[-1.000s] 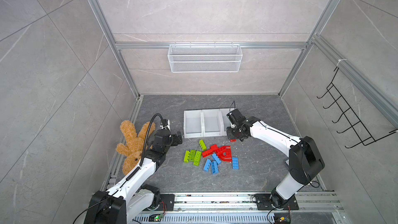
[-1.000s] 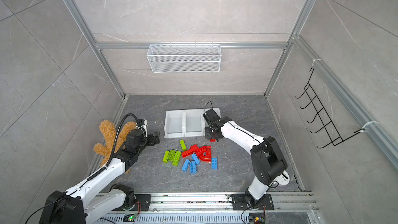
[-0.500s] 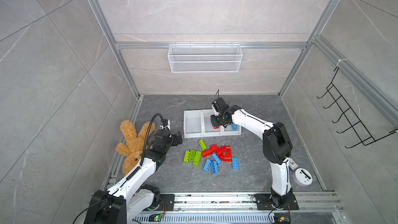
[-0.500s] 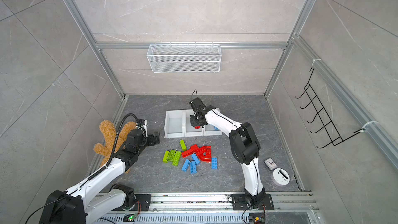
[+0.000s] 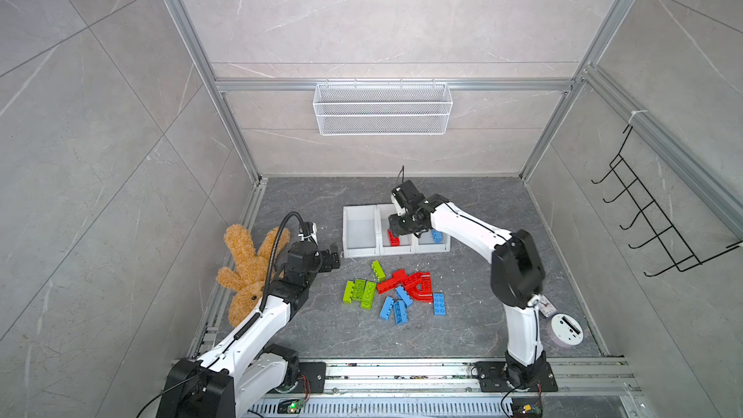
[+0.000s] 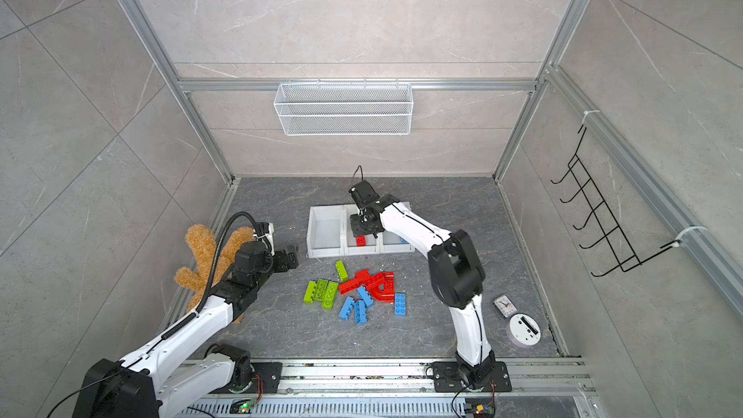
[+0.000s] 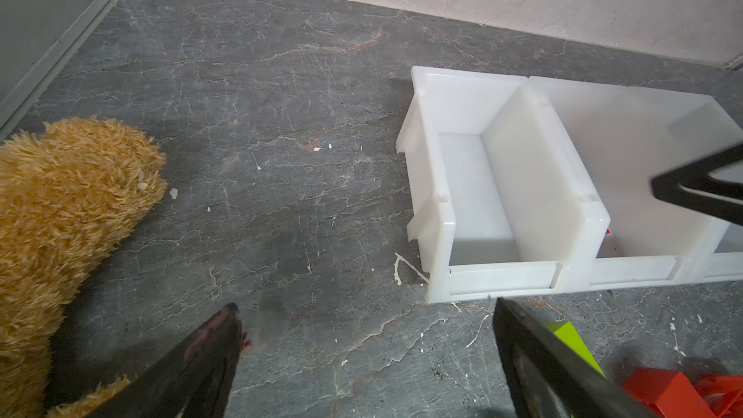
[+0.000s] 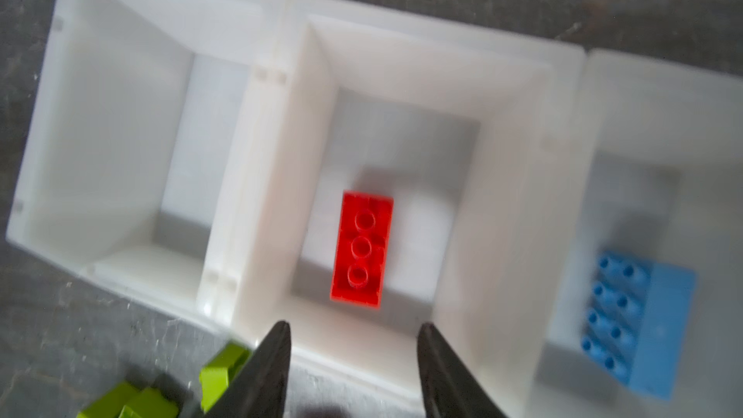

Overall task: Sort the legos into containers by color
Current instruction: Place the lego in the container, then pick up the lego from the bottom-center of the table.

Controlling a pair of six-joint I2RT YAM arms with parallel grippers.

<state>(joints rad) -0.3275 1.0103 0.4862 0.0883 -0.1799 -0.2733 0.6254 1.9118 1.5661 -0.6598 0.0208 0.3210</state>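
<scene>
The aluminium base rail [image 5: 402, 371] carries both arm mounts at the near edge of the dark grey marbled table [image 5: 321, 339]. A round white disc [image 5: 565, 329] and a small clock [image 6: 504, 306] lie near the right arm's base. Ahead of the rail, the loose legos [image 5: 402, 295] lie in a cluster mid-table: lime green rectangular bricks [image 5: 360, 293] on the left side, blue rectangular bricks [image 5: 396, 309] nearest the rail, and red bricks [image 5: 392, 281] touching a red arch-shaped brick [image 5: 423, 289] in the middle. A brown plush toy [image 5: 245, 263] lies at the left table edge. The left hand [image 7: 364, 304] hovers above the table beside the plush toy, released, jaws wide apart, grasping nothing. Beyond the cluster stand the three white rectangular open-top plastic containers [image 5: 362, 252], joined in a row, low front lips facing the rail, the left end near the left hand. The right hand [image 8: 354, 325] hangs over the middle container, pointing down, released, jaws apart with nothing between them. One red rectangular brick [image 8: 362, 251] lies in the middle container directly beneath that hand, hollow underside up. One blue rectangular brick [image 8: 639, 323] lies in the container on the right-arm side. A white wire mesh basket [image 5: 382, 114] hangs on the rear wall.
</scene>
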